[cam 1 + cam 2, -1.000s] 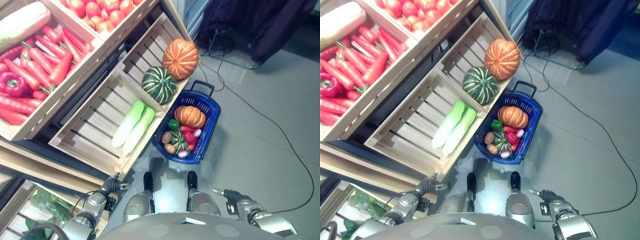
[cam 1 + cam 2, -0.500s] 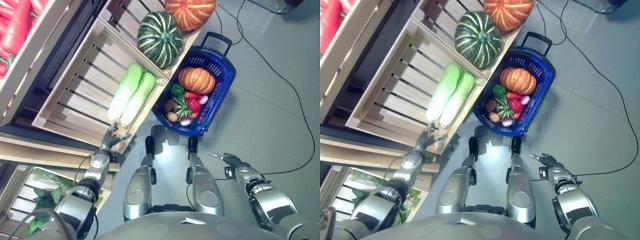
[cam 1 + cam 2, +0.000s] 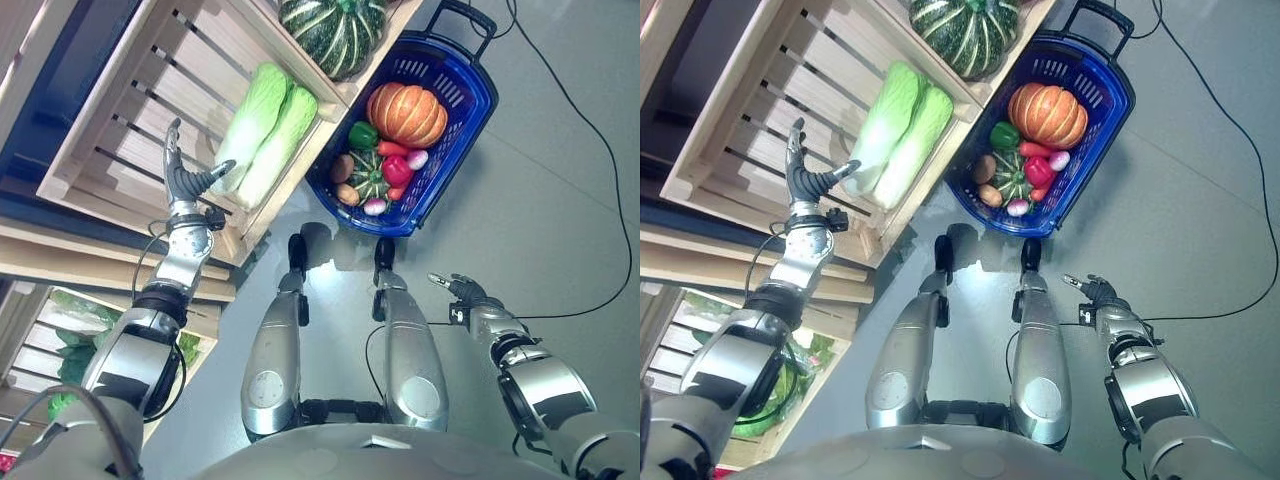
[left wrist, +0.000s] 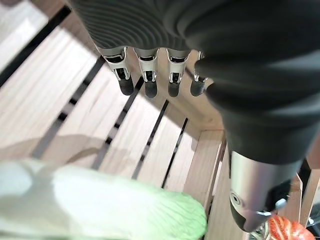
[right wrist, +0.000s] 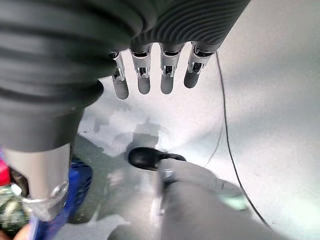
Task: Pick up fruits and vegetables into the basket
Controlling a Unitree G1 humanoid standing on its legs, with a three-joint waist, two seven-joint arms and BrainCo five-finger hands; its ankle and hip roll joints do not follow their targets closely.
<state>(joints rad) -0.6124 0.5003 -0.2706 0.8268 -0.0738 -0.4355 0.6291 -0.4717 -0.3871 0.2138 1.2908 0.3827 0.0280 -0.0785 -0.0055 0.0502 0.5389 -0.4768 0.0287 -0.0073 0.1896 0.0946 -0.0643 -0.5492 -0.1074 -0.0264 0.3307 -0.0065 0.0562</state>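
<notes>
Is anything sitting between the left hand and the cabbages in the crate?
Nothing visible does. The left hand is open above the wooden crate, thumb pointing toward the two cabbages, with only bare slats between them. The right hand hangs open over the floor, beside the blue basket.
</notes>
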